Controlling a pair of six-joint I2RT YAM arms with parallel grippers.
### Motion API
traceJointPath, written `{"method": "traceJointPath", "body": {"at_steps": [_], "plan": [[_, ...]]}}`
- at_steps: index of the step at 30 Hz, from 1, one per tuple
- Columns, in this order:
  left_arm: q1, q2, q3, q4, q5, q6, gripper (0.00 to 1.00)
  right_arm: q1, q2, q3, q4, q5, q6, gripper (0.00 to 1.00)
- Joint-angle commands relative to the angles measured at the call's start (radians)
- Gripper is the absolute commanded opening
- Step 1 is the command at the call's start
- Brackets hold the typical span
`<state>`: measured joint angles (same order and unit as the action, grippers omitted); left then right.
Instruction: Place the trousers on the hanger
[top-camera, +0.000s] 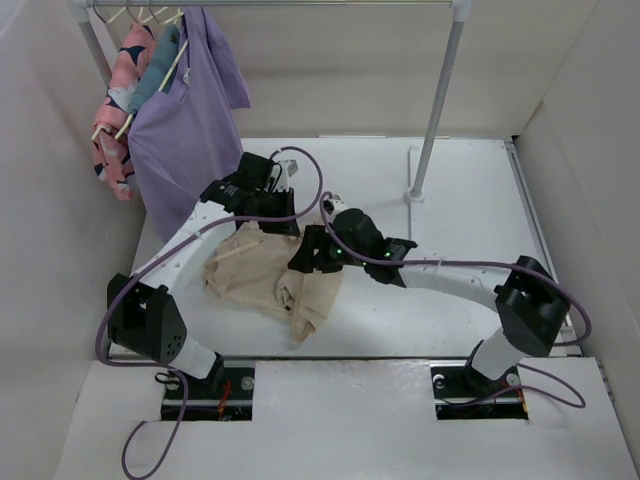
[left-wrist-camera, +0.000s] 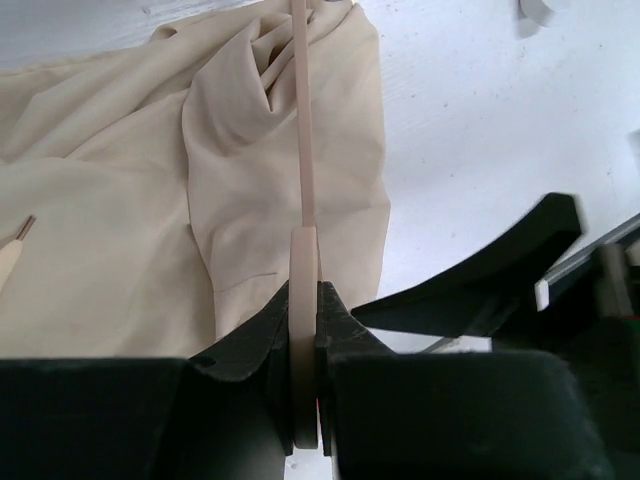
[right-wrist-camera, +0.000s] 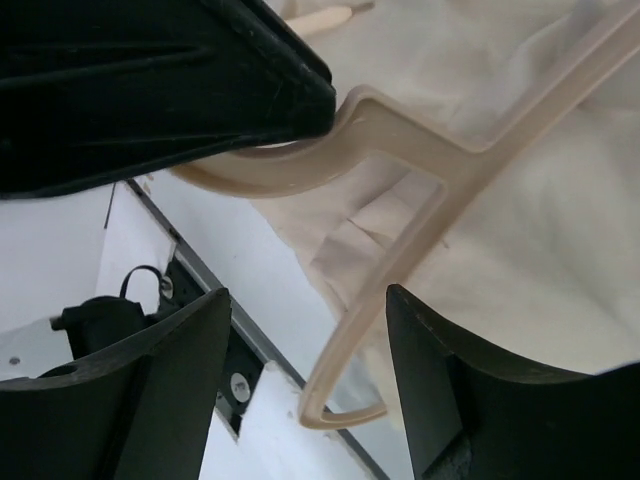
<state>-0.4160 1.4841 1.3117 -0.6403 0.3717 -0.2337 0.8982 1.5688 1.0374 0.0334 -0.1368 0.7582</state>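
White table, left claw low, clamping hanger over trousers, right claw spread open alongside

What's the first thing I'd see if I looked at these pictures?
Probably the crumpled beige trousers in the middle, with the left arm and right arm bent over them. The left gripper pinches a thin pale hanger above the cloth, and a big purple shirt hangs from the rail, back left.

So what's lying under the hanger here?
The beige trousers, crumpled on the white table, lie beneath the hanger, which the left gripper clamps. The hanger's far end is in plain view above the folds, so no cloth wraps it there.
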Motion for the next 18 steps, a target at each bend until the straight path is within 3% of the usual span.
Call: {"method": "traceJointPath", "body": {"at_steps": [1,6,11,14,16,18], "plan": [[-0.01,-0.042,0.012,-0.021,-0.016,-0.012,0.0,0.019,0.081,0.098,-0.064,0.097,0.101,0.69],[-0.01,-0.064,-0.006,-0.021,-0.016,-0.012,0.0,0.028,0.142,0.159,-0.151,0.175,0.145,0.69],[-0.01,-0.073,-0.006,-0.021,-0.037,0.007,0.0,0.028,0.206,0.298,-0.366,0.258,0.155,0.68],[-0.01,-0.073,-0.006,-0.012,-0.025,0.007,0.0,0.038,0.233,0.319,-0.379,0.253,0.155,0.68],[-0.01,-0.073,-0.015,-0.012,-0.007,0.007,0.0,0.038,0.269,0.329,-0.363,0.244,0.145,0.6],[-0.01,-0.073,-0.015,-0.012,0.01,0.025,0.0,0.038,0.299,0.338,-0.363,0.232,0.157,0.42]]}}
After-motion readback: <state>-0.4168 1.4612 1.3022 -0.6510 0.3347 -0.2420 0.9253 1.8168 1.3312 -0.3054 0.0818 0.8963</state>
